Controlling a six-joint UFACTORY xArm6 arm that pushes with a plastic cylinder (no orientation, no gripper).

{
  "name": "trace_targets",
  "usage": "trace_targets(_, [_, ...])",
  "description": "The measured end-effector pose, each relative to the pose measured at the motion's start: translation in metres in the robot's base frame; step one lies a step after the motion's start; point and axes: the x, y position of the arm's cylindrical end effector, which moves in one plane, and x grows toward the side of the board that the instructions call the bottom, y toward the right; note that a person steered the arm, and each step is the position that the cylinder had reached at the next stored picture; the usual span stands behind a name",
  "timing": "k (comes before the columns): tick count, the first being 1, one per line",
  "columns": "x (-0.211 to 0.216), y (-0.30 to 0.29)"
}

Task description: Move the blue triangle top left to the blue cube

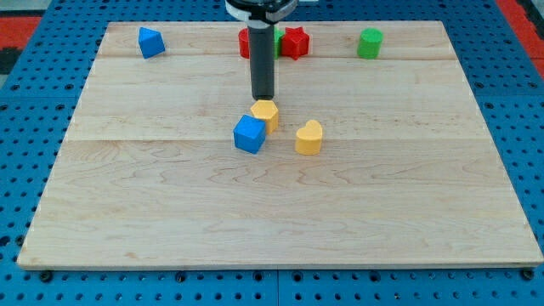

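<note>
The blue triangle lies near the board's top left corner. The blue cube sits near the middle of the board, touching a yellow block on its upper right. My tip is just above that yellow block, a short way above and right of the blue cube, and far to the right of the blue triangle.
A yellow heart-like block lies right of the blue cube. At the view's top, a red block and a red star flank the rod, with a green piece between them. A green block sits farther right. The wooden board rests on a blue pegboard.
</note>
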Motion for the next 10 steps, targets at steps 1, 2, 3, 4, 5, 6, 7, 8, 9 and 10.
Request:
trace_targets(1, [-0.002,-0.052])
trace_targets(2, [-0.005,-0.174])
trace_targets(3, [-0.072,-0.258])
trace_targets(4, [-0.13,-0.233])
trace_targets(5, [-0.12,-0.167])
trace_targets(6, [-0.041,-0.113])
trace_targets(7, [-0.031,-0.109])
trace_targets(8, [-0.037,-0.184])
trace_targets(9, [0.006,-0.152])
trace_targets(10, [-0.022,-0.138])
